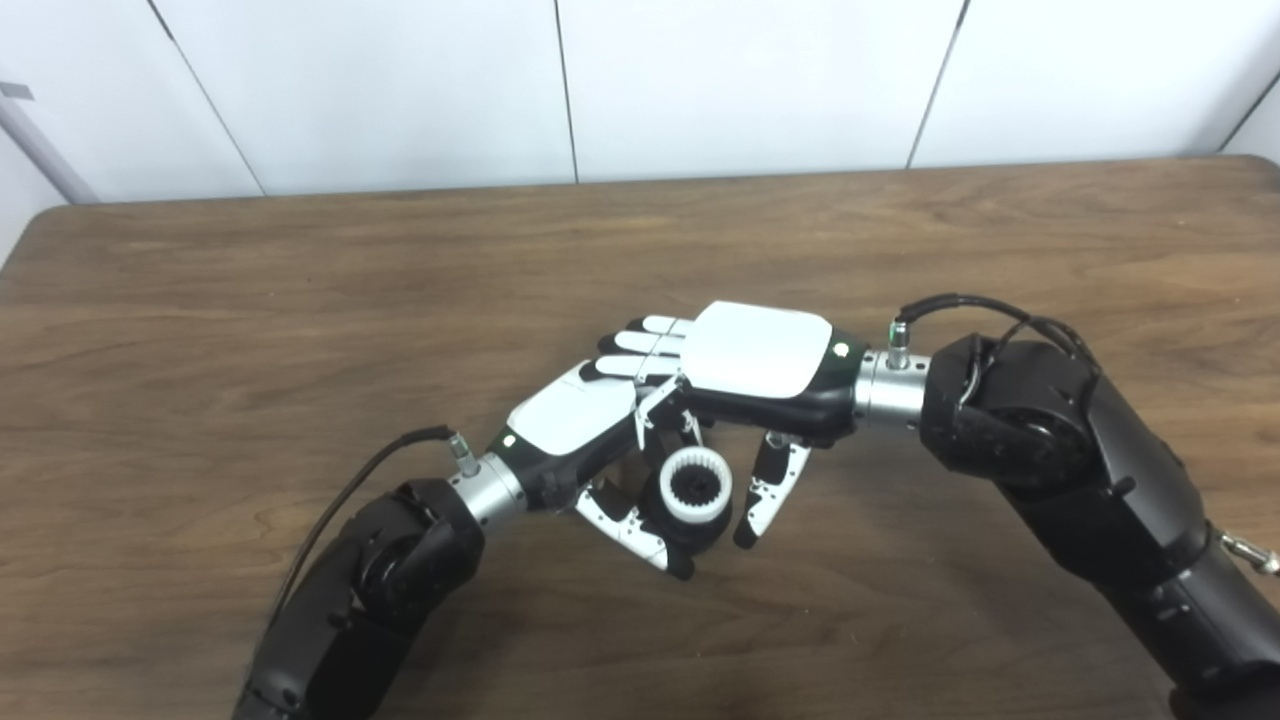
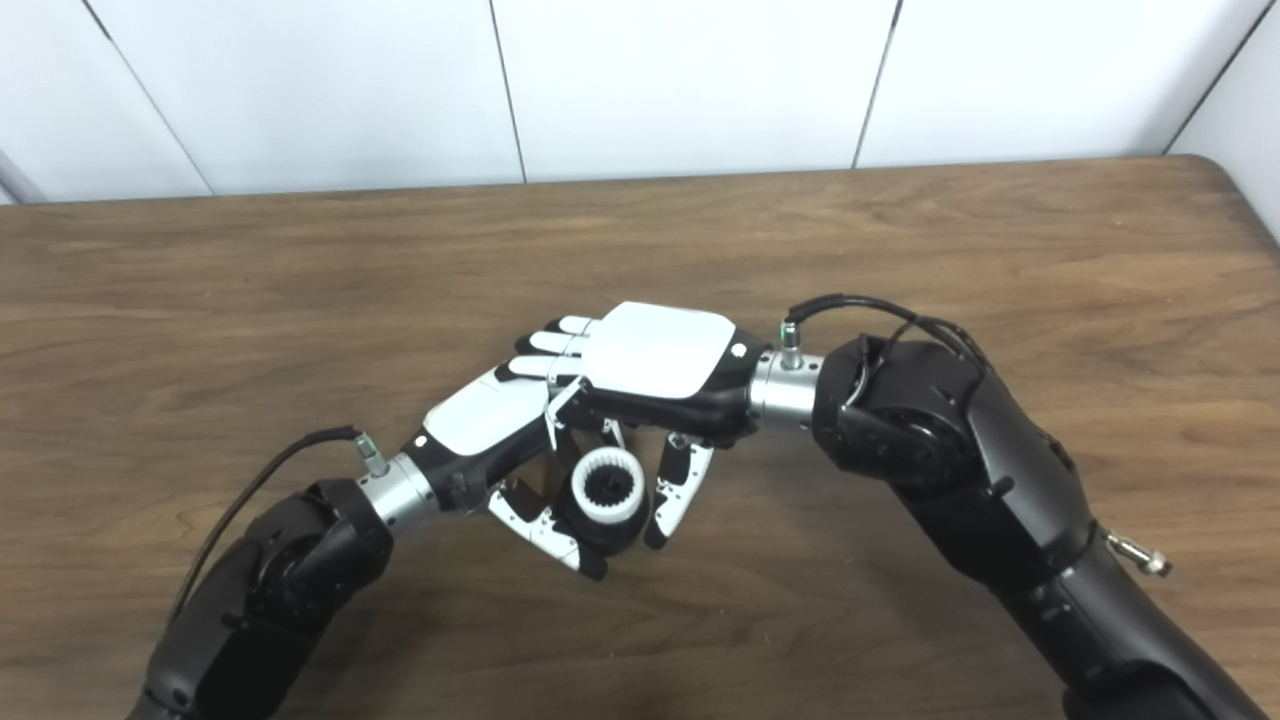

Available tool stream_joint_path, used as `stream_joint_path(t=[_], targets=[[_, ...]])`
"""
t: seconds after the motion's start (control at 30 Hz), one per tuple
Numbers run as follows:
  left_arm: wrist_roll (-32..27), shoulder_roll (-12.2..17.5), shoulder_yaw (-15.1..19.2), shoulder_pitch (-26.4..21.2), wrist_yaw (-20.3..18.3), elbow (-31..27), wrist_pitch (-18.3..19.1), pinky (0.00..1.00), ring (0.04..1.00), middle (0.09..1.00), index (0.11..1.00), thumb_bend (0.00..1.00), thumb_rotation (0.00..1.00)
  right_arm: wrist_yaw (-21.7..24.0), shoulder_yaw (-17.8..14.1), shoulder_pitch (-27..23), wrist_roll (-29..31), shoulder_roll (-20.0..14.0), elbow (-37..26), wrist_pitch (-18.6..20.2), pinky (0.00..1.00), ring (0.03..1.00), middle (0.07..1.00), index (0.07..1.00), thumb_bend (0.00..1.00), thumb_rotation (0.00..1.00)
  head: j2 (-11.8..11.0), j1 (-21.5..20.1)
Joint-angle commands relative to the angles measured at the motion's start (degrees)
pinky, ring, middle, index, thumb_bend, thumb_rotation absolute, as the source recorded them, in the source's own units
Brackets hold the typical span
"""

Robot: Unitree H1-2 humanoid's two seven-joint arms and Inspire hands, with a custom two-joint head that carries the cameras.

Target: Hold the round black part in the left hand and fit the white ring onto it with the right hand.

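Holding the round black part (image 1: 690, 515) just under its palm, our left hand (image 1: 575, 420) has its fingers and thumb curled around the part's body, the thumb wrapping the near underside. We see the white ring (image 1: 696, 484) seated on the upturned face of that black part, its toothed inner edge turned toward the cameras and a dark hub showing through its centre. Our right hand (image 1: 765, 365) lies palm down above and just to the right of the ring, its white back plate overlapping the fingertips of our left hand. From the right hand the thumb (image 1: 768, 490) hangs down beside the ring's right edge with a small gap between them, so we judge the thumb is not pressing it. Three right fingers stretch out to the left over our left hand, away from the ring. Whether any right finger under the palm touches the ring's far side we cannot tell, but we can say this hand grips nothing. Both hands meet over the wooden table (image 1: 300, 300), with both forearms angled inward toward the part.
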Motion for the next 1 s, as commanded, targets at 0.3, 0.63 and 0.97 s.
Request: stream_joint_path(t=[0.3, 0.63, 0.97], targets=[[-1.86, 0.25, 0.43, -1.76, 1.60, -0.70, -1.02, 1.00, 0.964, 0.785, 0.482, 0.52, 0.06, -2.91, -2.74, -2.87, 2.62, -0.22, -2.56, -2.24, 1.00, 1.000, 0.991, 0.837, 1.00, 0.28, 0.02, -0.52], [0.16, 1.83, 0.08, -1.75, 2.82, 1.88, -2.97, 1.00, 0.903, 0.697, 0.482, 0.52, 0.06, -1.71, -5.56, -6.94, 2.93, -0.45, -5.55, 1.18, 1.00, 1.000, 1.000, 0.851, 1.00, 0.30, 0.31, -1.11], [5.23, 3.92, -0.90, -1.84, 6.75, 5.29, -6.27, 1.00, 0.919, 0.694, 0.482, 0.52, 0.06, -3.01, -7.84, -8.90, 3.31, -0.08, -5.13, 2.54, 1.00, 1.000, 0.999, 0.840, 1.00, 0.31, 0.68, -1.51]])
